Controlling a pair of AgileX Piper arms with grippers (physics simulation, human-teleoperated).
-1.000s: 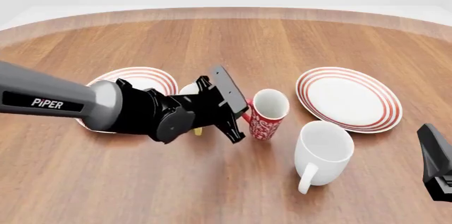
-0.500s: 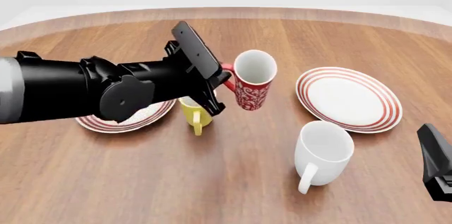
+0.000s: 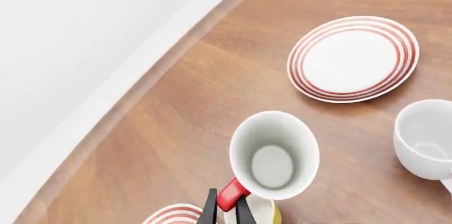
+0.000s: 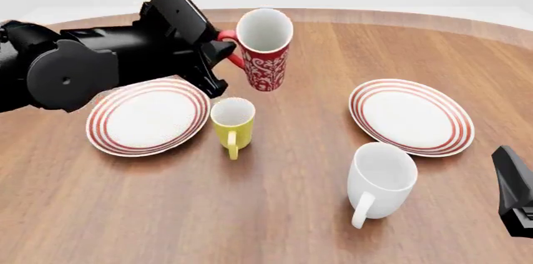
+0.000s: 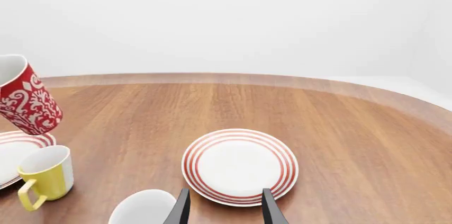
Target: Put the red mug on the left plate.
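The red mug [image 4: 264, 52], tall with a white floral pattern, hangs in the air above the table, held by its red handle. My left gripper [image 4: 223, 48] is shut on that handle. The left wrist view looks down into the mug's white inside [image 3: 274, 156], with the handle pinched by my left gripper [image 3: 226, 211]. The mug also shows in the right wrist view [image 5: 25, 98]. The left plate [image 4: 148, 115], white with red rings, lies below and left of the mug. My right gripper [image 5: 223, 209] is open and empty at the near right.
A short yellow mug [image 4: 232, 122] stands just right of the left plate, below the held mug. A bigger white mug [image 4: 380, 180] stands nearer, on the right. The second ringed plate [image 4: 411, 116] lies at the right. The table's curved far edge [image 4: 350, 15] runs behind.
My left gripper has lifted the red mug off the table and carried it up and to the left, uncovering the yellow mug and the left plate. The right arm has not moved.
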